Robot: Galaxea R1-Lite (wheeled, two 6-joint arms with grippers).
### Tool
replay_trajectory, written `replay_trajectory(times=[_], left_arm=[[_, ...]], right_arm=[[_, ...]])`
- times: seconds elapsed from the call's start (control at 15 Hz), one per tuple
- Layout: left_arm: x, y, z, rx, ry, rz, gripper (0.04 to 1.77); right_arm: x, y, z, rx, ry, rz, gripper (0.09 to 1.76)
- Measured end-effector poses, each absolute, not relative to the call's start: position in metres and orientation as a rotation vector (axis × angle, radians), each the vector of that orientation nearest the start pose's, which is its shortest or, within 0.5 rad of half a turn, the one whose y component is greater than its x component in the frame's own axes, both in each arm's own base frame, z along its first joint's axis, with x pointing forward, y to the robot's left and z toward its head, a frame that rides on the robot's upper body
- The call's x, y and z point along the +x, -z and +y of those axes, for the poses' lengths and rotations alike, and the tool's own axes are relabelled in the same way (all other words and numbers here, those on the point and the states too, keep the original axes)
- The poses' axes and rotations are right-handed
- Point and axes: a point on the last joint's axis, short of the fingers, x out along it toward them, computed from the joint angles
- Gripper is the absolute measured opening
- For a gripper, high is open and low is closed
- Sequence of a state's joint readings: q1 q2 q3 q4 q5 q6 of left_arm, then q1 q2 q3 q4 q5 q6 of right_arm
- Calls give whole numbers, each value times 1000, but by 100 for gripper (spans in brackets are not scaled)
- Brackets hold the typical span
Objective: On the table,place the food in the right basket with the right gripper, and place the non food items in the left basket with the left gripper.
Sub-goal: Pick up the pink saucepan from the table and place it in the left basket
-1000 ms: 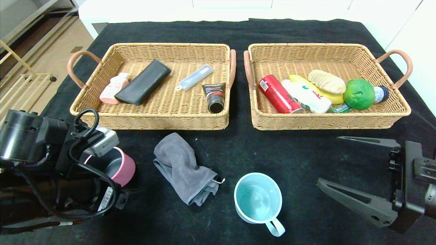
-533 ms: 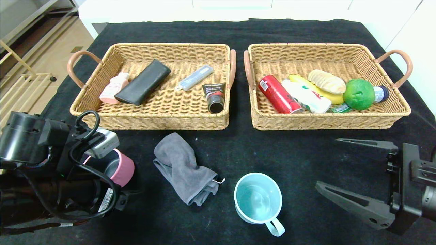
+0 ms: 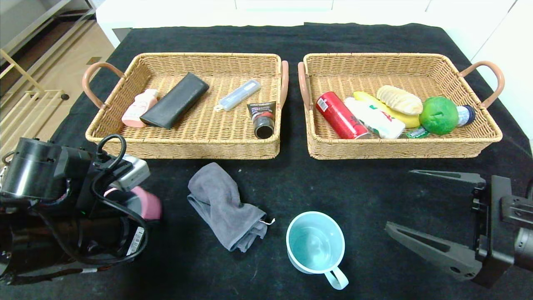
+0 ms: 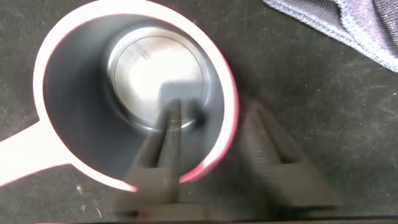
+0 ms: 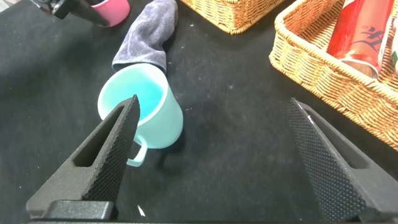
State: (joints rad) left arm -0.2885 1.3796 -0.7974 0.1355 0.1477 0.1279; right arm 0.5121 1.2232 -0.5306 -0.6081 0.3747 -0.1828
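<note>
Near the front left of the black table [image 3: 358,183], my left gripper [image 4: 211,107] has one finger inside a pink cup [image 3: 148,205] and one outside, still closing on its wall. Its jaws are blurred in the left wrist view and hidden under the wrist in the head view. My right gripper [image 3: 399,199] hovers open at the front right, holding nothing. The red can [image 3: 339,114], bread loaf [image 3: 399,100] and green lime [image 3: 438,115] lie in the right basket [image 3: 399,59]. The left basket [image 3: 208,58] is at the back left.
A grey cloth [image 3: 222,206] and a teal mug [image 3: 315,242] lie on the table in front of the baskets. The left basket holds a pink bottle [image 3: 139,107], a black case [image 3: 175,100], a clear stick [image 3: 238,95] and a dark tube [image 3: 262,118]. A banana [image 3: 410,121] and white bottle [image 3: 372,117] also lie in the right basket.
My left gripper is still closing towards the pink cup's wall, and the wrist and cup have shifted slightly. The right arm has drifted a little towards me.
</note>
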Motion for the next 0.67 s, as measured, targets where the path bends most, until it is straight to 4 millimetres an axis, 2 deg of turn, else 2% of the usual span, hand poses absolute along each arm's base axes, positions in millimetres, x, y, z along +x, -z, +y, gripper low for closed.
replay_trajectory(times=[0.07, 0.67], left_arm=[[200, -194, -56, 276, 178, 689, 18], [201, -192, -57, 284, 182, 702, 17]], right_arm=[[154, -220, 96, -177, -893, 7, 171], [155, -219, 96, -183, -889, 10, 171]])
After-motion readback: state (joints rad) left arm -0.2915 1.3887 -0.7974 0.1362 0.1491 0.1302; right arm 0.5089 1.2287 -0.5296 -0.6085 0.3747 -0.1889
